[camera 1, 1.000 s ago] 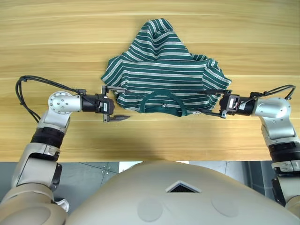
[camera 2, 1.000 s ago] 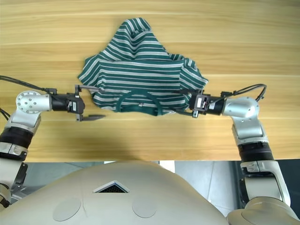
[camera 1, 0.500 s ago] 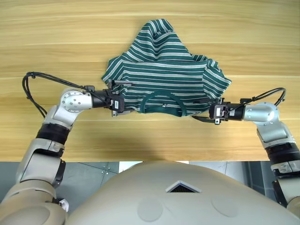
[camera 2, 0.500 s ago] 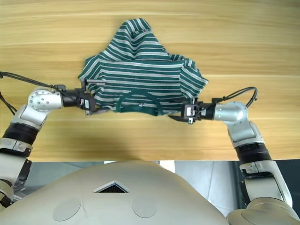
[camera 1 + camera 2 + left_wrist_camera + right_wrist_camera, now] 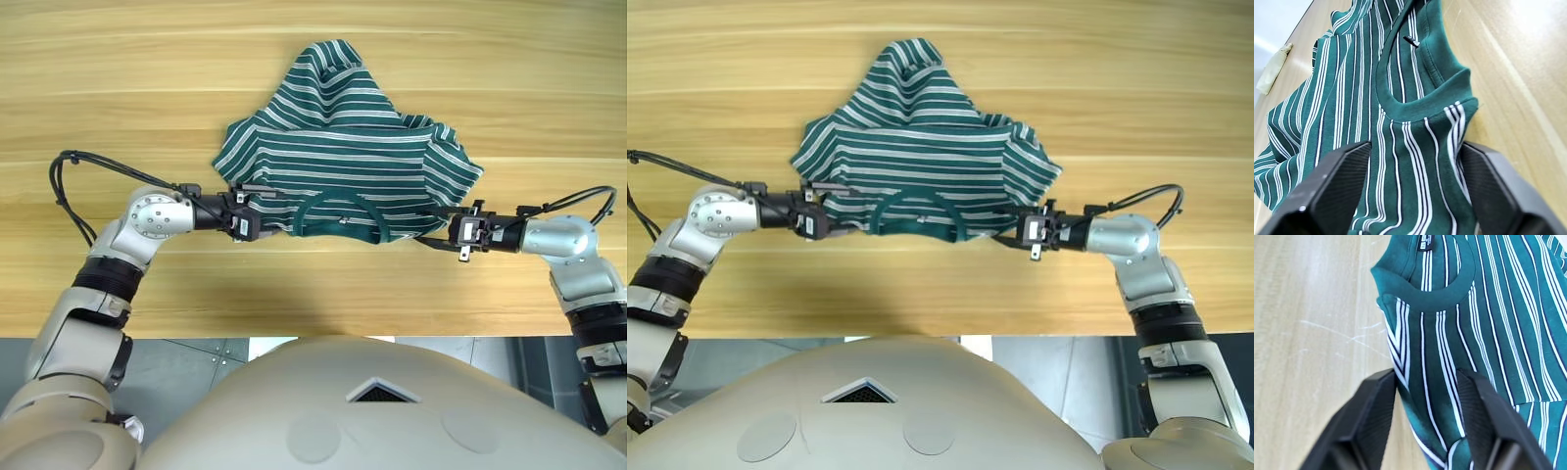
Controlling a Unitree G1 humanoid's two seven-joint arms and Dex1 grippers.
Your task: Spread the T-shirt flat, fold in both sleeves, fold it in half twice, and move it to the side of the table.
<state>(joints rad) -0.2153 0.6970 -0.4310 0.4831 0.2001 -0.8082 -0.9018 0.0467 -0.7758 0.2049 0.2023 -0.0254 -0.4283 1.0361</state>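
— Where are the hands?
— The left hand (image 5: 1415, 147) is clamped on the near left shoulder of the T-shirt (image 5: 343, 162). The right hand (image 5: 1427, 379) pinches the near right shoulder, with cloth between its fingers.
— And the shirt?
— It lies rumpled on the wooden desk (image 5: 118, 78), its collar (image 5: 338, 235) nearest the robot between both hands, the rest bunched toward the far side.
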